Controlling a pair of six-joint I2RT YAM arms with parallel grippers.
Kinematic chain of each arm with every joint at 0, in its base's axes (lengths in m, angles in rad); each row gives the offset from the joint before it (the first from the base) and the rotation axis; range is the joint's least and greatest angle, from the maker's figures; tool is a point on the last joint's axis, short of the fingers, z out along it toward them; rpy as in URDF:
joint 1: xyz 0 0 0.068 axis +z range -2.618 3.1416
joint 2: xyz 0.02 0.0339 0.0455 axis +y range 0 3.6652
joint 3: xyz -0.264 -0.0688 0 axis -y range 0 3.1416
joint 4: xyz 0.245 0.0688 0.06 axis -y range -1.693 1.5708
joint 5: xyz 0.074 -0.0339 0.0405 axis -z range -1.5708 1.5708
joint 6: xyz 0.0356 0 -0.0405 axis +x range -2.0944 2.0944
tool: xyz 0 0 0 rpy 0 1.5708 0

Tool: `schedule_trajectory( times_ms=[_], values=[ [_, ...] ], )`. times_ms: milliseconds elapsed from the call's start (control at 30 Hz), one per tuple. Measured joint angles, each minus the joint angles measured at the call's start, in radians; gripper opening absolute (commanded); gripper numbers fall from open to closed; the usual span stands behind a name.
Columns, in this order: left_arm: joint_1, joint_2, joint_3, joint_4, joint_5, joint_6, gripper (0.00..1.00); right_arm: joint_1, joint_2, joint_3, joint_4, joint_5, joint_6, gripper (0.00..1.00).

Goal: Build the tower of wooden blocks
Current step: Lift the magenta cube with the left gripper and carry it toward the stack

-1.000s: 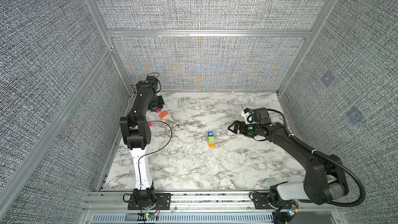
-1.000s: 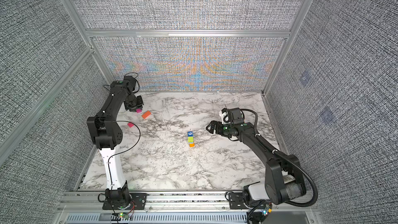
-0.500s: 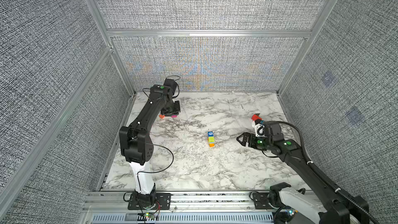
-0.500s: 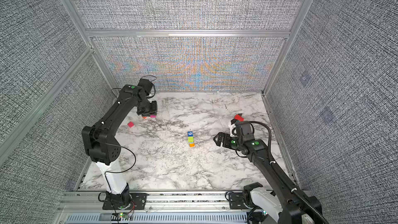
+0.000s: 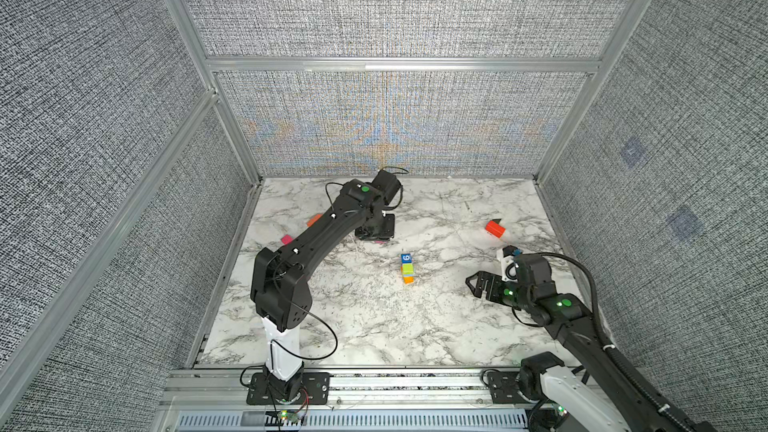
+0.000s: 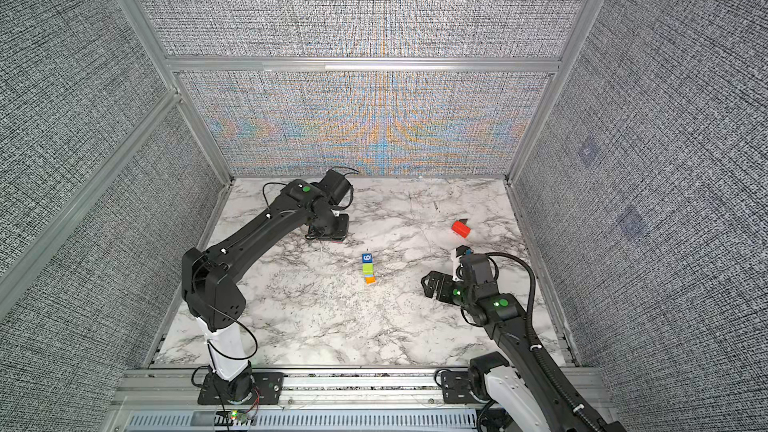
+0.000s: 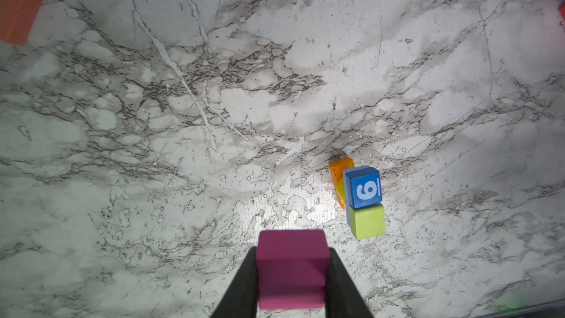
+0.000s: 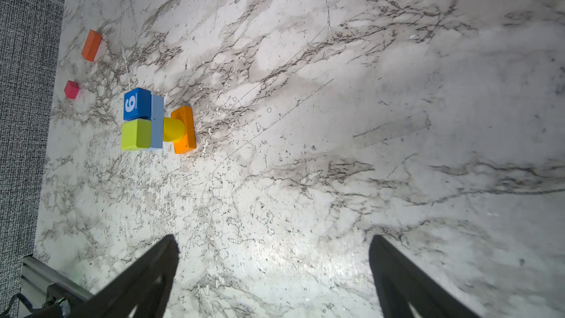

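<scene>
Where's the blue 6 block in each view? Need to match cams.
Top view: blue 6 block mid-table, atop the stack.
Top view: blue 6 block mid-table, same spot atop the stack.
Left wrist: blue 6 block just beyond the gripped magenta block.
Right wrist: blue 6 block well ahead of the open right gripper.
Shared landmark: the yellow-green block touching it, seen in all four views.

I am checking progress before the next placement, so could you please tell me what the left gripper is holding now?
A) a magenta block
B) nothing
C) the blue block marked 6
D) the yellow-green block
A: in the left wrist view the left gripper is shut on the magenta block, while the blue block and the yellow-green block sit on the wood block tower.
</scene>
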Motion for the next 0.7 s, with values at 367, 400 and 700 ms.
schedule_trajectory(
  times_ms=[367,400,700],
  values=[
    [-0.092,0.06,-0.006,0.052,-0.023,-0.115,0.29,-0.006,0.035,-0.013,0.018,0.053,0.018,0.99],
    [-0.097,0.066,-0.008,0.055,-0.023,-0.124,0.29,-0.006,0.035,-0.016,0.019,0.056,0.02,0.99],
    [-0.118,0.138,0.003,0.079,-0.026,-0.217,0.28,-0.013,0.046,-0.027,0.022,0.094,0.04,0.99]
  ],
)
